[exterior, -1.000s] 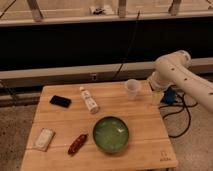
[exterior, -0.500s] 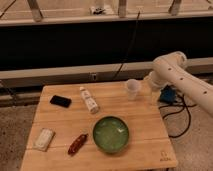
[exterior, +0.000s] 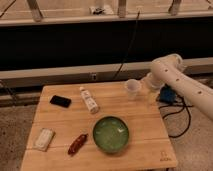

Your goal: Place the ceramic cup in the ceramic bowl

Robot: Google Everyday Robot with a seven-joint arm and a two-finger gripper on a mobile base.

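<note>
The small off-white ceramic cup (exterior: 132, 88) — upright by the wooden table's (exterior: 145, 125) far edge — is being flanked, right in view, by the spread gripper (exterior: 145, 86), the green ceramic bowl (exterior: 110, 134) lying nearer the camera.

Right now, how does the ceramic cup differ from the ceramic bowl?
The ceramic cup is small, narrow and off-white; the ceramic bowl is wide, shallow and glossy green. The cup stands near the far edge of the table, the bowl near the front. The gripper sits close beside the cup, well away from the bowl. Both are round and upright.
</note>
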